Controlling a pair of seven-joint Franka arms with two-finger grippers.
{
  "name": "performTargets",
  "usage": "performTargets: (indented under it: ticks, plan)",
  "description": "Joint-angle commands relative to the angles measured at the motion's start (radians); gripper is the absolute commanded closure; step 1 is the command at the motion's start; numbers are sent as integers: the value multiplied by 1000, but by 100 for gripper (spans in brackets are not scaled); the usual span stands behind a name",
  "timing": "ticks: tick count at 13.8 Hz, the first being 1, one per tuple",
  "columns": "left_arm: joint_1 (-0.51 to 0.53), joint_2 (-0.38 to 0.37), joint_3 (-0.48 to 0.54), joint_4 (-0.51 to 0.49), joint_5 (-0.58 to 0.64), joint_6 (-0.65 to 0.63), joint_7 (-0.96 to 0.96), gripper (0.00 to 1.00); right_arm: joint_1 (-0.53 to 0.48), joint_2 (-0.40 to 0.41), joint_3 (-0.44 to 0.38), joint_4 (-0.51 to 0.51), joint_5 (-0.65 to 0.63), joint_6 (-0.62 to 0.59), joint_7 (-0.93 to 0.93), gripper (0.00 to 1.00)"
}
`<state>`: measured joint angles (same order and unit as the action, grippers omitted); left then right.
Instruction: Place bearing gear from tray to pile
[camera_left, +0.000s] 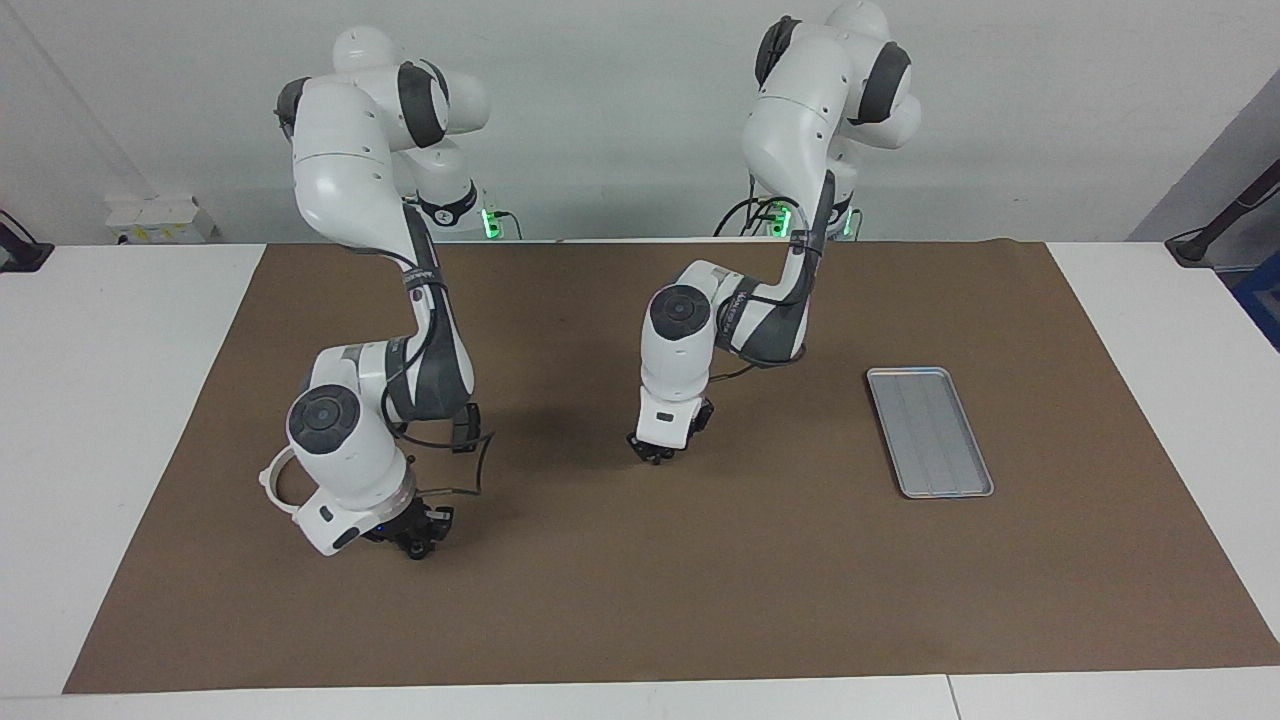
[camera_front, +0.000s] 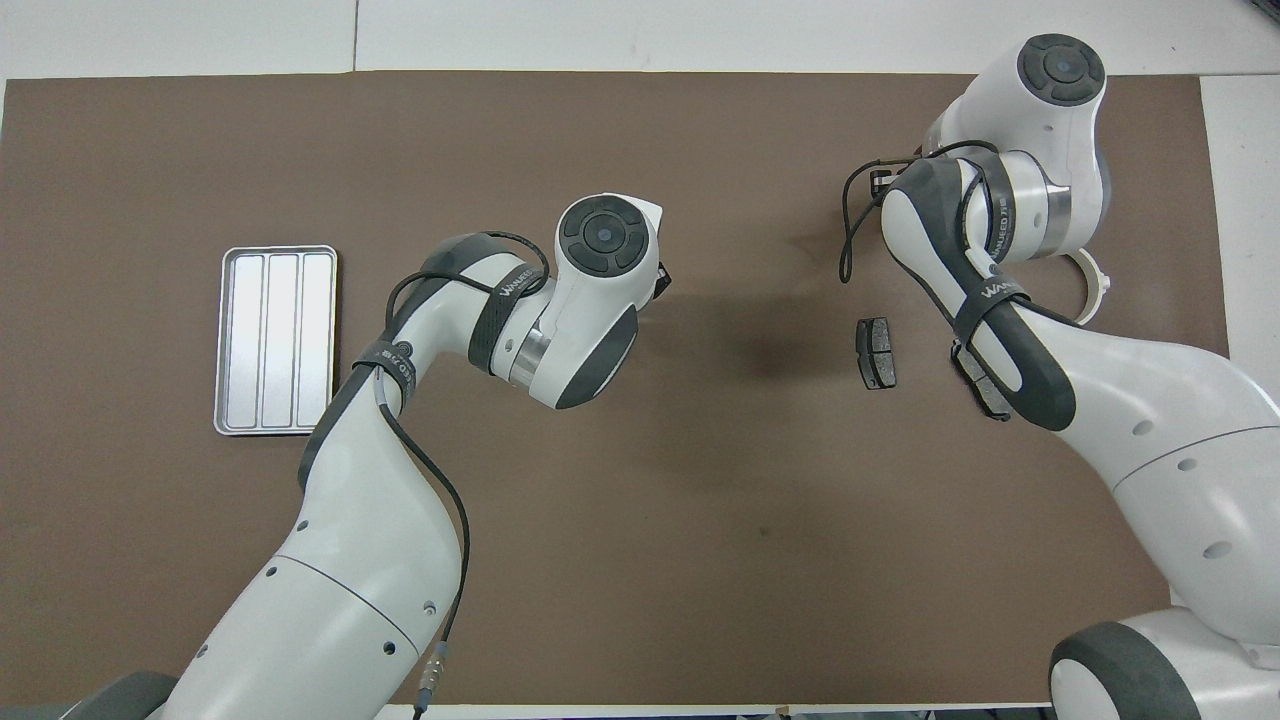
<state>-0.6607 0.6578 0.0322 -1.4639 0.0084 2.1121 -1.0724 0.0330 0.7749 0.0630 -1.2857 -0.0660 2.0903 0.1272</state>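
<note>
Bearing gear isn't visible anywhere; tray (camera_left: 929, 431) looks bare. Left gripper (camera_left: 655, 452) hangs low over mid-mat, can't tell its jaws or load. Right gripper (camera_left: 413, 527) sits beside the pile (camera_front: 877, 352), unclear too. Probably drop-off; next needs gentle release.

In the overhead view the right arm (camera_front: 1010, 340) covers most of one brake pad (camera_front: 985, 388) and part of the white arc (camera_front: 1095, 290). The left gripper (camera_left: 655, 452) and right gripper (camera_left: 415, 535) are too hidden to show what, if anything, they hold. In the facing view the right arm hides most of the pile.
</note>
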Motion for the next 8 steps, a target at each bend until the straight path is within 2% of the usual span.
performTargets:
  ticks: [1,2,5,7,8]
  plan:
    - [6,-77,24,2,30,-67,-12,0,-18,-5,18,-14,5,17,2,36]
    - [51,-140,26,-39,36,-85,-6,0,-18,-5,18,-14,5,16,2,0]
    - [172,-330,25,-128,35,-179,127,0,-10,-31,17,-12,3,-24,-1,0]
    - [287,-465,23,-197,25,-245,321,0,5,-65,18,-3,6,-123,24,0]
    - [343,-498,23,-200,24,-288,425,0,27,-68,27,11,3,-171,79,0]
